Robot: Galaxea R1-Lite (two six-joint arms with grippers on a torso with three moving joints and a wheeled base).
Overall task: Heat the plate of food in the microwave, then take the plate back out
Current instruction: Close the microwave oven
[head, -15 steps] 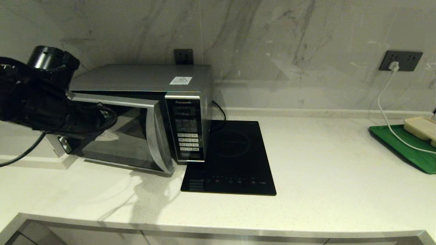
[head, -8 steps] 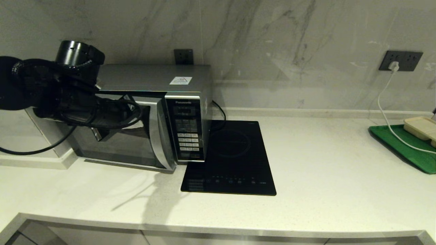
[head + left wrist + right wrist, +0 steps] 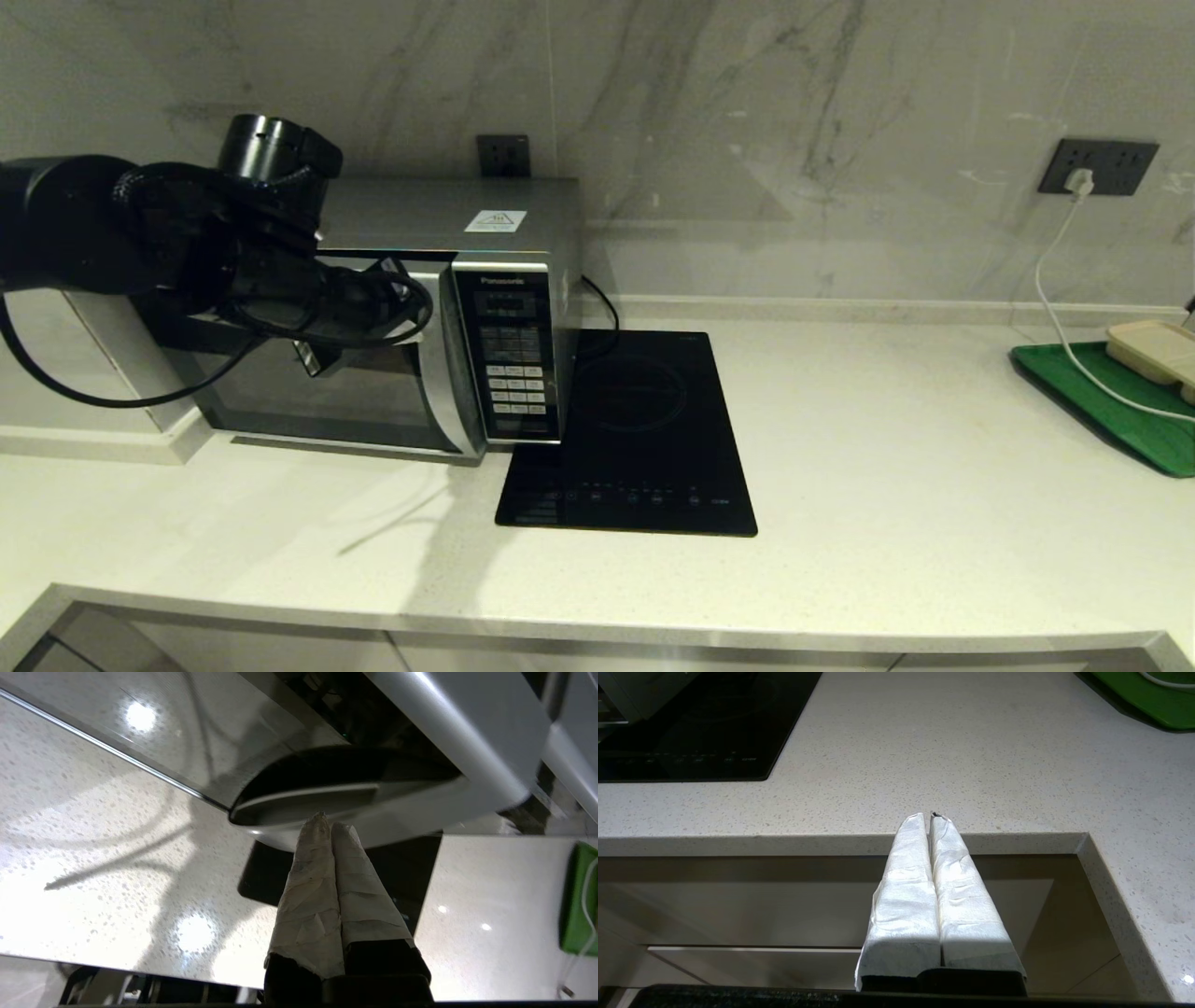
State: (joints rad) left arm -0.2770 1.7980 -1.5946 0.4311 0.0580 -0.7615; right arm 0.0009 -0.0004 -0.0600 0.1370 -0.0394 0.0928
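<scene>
Left gripper (image 3: 327, 823) with fingers pressed together, tips touching the microwave (image 3: 448, 308) door's curved handle (image 3: 437, 369), door nearly flush; right gripper (image 3: 930, 817) also closed, low at the counter (image 3: 971, 765) edge, well apart from the microwave

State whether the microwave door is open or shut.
Nearly shut: microwave door edge sits just proud of the button panel, left pincer pressed against its handle.

The only word that can be read is the brand "Panasonic", in small light letters at the top of the microwave's (image 3: 448, 280) button panel, left of centre in the head view. A white sticker (image 3: 495, 221) with a triangle sign lies on the microwave's top, its print too small to read. The panel's button markings are illegible too.
</scene>
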